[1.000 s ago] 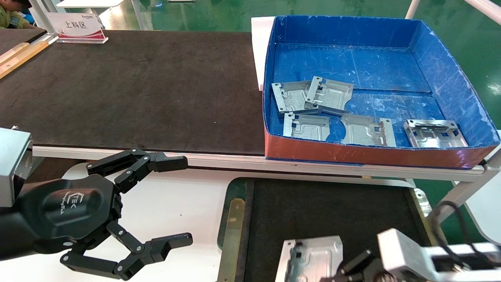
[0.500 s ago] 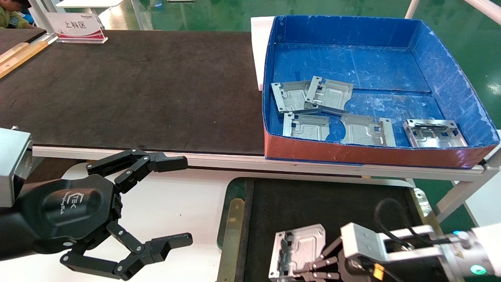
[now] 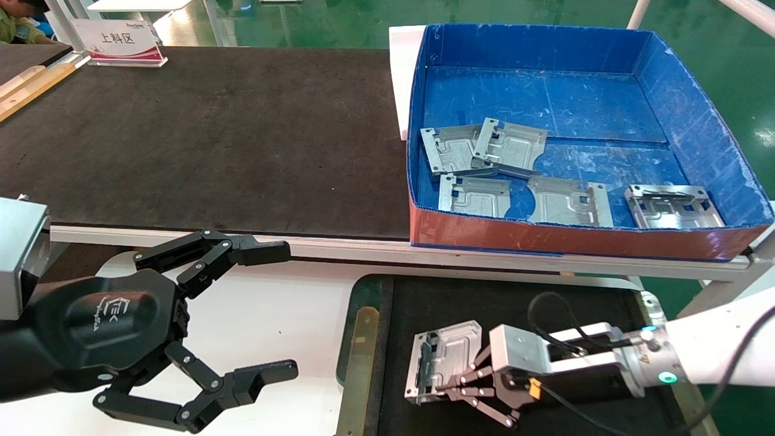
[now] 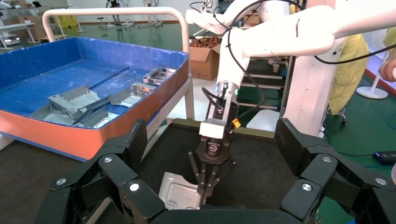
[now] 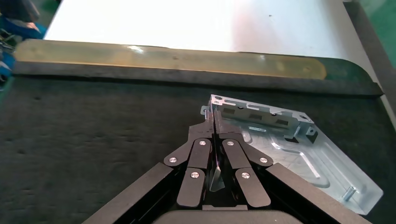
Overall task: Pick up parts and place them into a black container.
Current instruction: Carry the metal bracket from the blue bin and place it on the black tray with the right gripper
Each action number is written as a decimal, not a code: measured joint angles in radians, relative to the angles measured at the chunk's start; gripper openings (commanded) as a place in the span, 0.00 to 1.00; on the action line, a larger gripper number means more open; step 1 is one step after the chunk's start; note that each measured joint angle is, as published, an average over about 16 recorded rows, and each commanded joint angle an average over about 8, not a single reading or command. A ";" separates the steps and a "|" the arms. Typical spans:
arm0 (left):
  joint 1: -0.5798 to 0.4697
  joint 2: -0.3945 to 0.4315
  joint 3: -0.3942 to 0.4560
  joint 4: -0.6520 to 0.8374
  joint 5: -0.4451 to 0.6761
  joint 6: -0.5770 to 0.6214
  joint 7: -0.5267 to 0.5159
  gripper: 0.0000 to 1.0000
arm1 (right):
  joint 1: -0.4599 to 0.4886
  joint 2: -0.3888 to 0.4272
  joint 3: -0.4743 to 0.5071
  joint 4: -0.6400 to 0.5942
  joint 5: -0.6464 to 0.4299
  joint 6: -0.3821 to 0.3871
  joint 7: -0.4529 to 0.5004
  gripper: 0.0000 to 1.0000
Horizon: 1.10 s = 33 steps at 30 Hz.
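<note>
My right gripper [image 3: 441,387] is shut on the edge of a silver-grey stamped part [image 3: 441,357] and holds it low over the black container [image 3: 361,345], in its near left part. In the right wrist view the fingers [image 5: 201,154] pinch one bent edge of the part [image 5: 289,149] above the felt floor, near the brass rim [image 5: 173,58]. I cannot tell whether the part touches the floor. Several more parts [image 3: 484,151] lie in the blue box [image 3: 575,239]. My left gripper [image 3: 286,309] is open and empty, parked to the left of the container.
The blue box with the red front stands on the raised table at the right. A big black mat [image 3: 212,133] covers that table's left, with a white sign [image 3: 118,42] at its far corner. A white surface [image 3: 290,327] lies under my left gripper.
My right gripper has moved left and farther into the container with the part, and more of the arm has come into view. The left arm has not moved.
</note>
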 measured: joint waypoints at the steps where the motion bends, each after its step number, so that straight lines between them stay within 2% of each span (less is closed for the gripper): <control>1: 0.000 0.000 0.000 0.000 0.000 0.000 0.000 1.00 | 0.007 -0.010 -0.002 -0.021 -0.004 0.002 -0.013 0.00; 15: 0.000 0.000 0.000 0.000 0.000 0.000 0.000 1.00 | 0.080 -0.114 -0.015 -0.238 -0.034 0.028 -0.161 0.00; 33: 0.000 0.000 0.000 0.000 0.000 0.000 0.000 1.00 | 0.117 -0.191 -0.031 -0.373 -0.060 0.073 -0.273 0.00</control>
